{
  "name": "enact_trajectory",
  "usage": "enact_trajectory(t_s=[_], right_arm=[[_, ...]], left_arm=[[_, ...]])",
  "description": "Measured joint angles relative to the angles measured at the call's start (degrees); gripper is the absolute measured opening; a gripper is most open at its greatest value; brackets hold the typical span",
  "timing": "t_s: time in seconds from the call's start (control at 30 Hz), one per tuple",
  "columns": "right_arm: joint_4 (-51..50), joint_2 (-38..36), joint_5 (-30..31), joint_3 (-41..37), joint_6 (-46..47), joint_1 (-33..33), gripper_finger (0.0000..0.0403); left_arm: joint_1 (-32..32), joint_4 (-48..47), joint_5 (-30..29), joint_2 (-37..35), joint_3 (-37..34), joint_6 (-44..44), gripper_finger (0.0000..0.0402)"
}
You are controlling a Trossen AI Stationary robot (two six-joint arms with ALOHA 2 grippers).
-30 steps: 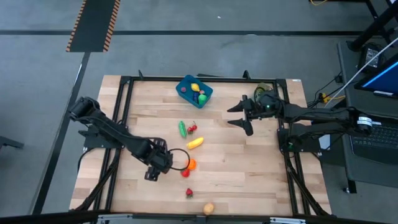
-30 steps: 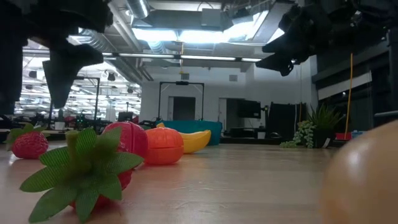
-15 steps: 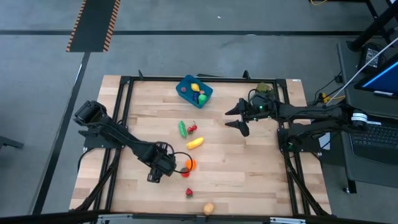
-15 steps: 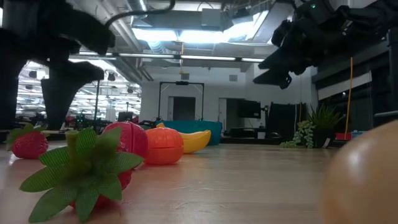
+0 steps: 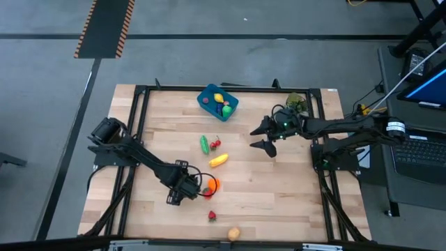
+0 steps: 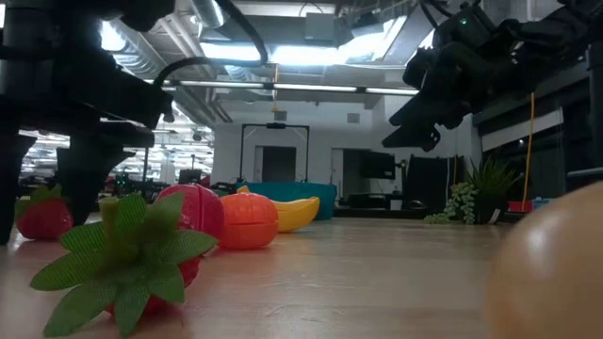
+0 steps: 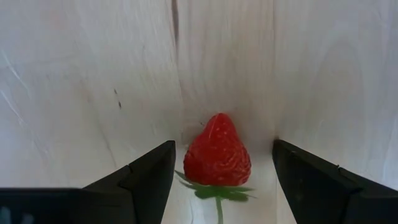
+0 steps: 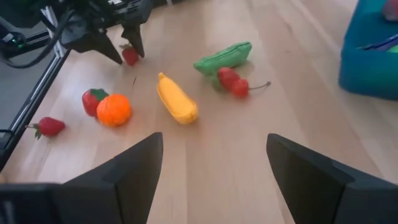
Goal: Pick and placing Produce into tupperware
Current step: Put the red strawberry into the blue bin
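A red strawberry (image 7: 217, 152) lies on the wooden table between the tips of my open left gripper (image 7: 222, 146), which points down over it (image 5: 182, 189) and touches nothing. The right wrist view shows that strawberry (image 8: 130, 55) under the left fingers. Just right of it lie a red piece (image 5: 207, 193) and an orange fruit (image 5: 214, 184). A yellow piece (image 5: 219, 160), a green pod (image 5: 204, 144) and cherries (image 5: 215, 144) lie mid-table. The blue tupperware (image 5: 206, 97) at the far edge holds several pieces. My right gripper (image 5: 255, 138) hovers open, right of the pod.
Another strawberry (image 5: 212, 216) and a tan round piece (image 5: 234, 233) lie near the table's near edge. A leafy sprig (image 5: 297, 101) sits at the far right corner. Black frame rails (image 5: 139, 125) run along both sides of the table. Bare wood stretches between the yellow piece and the right rail.
My left gripper has come straight down, its fingers now straddling the strawberry. My right gripper has travelled toward the table's left and slightly toward the near edge, staying raised. No produce has moved.
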Motion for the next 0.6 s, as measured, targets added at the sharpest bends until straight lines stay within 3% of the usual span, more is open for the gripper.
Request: enact_trajectory(t_s=[0.3, 0.6], right_arm=[[0.0, 0.2, 0.0, 0.0, -0.1, 1.5, 0.0288], [0.0, 0.2, 0.0, 0.0, -0.1, 2.6, 0.0288]], left_arm=[[0.1, -0.2, 0.2, 0.3, 0.0, -4.4, 0.0252], [0.2, 0.0, 1.3, 0.4, 0.0, -8.8, 0.0164]])
